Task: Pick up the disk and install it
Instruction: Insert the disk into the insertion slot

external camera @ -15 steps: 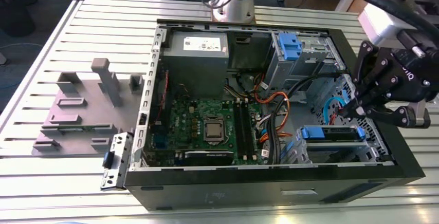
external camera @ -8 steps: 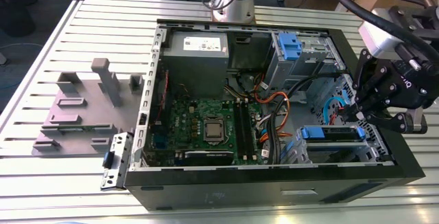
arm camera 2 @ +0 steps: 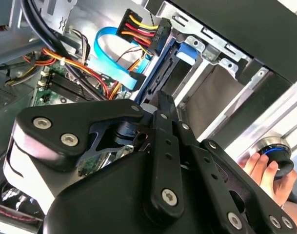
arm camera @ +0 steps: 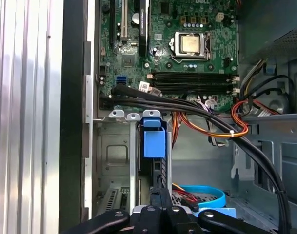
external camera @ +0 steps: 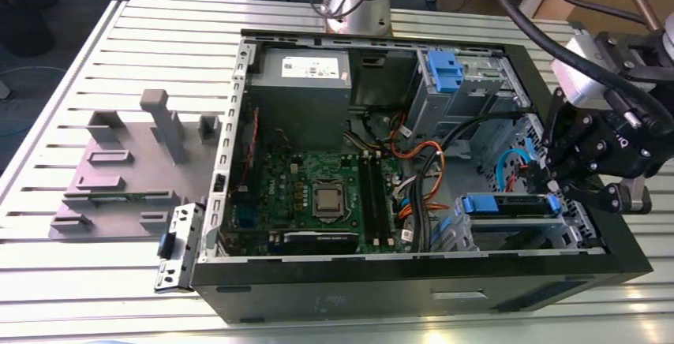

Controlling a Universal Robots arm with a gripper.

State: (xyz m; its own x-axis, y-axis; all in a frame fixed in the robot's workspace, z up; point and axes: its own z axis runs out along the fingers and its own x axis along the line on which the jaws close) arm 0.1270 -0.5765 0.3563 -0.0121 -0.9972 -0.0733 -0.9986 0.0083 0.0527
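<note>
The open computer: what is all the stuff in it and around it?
table: one, silver, ribbed, under everything
computer case: one, black, open, on the table
circuit board: one, green, flat inside the case
metal box: one, grey, inside the case beyond the board
disk: one, blue rails, in the bay at the exterior view's right
cables: a bundle, orange, yellow and black, beside the board
stand: one, grey, exterior view's left
knob: one, black and blue, outside the case
hand: one, on the knob
robot arm: one, silver, behind the case
jaws: one pair, black, at the disk's bay
</note>
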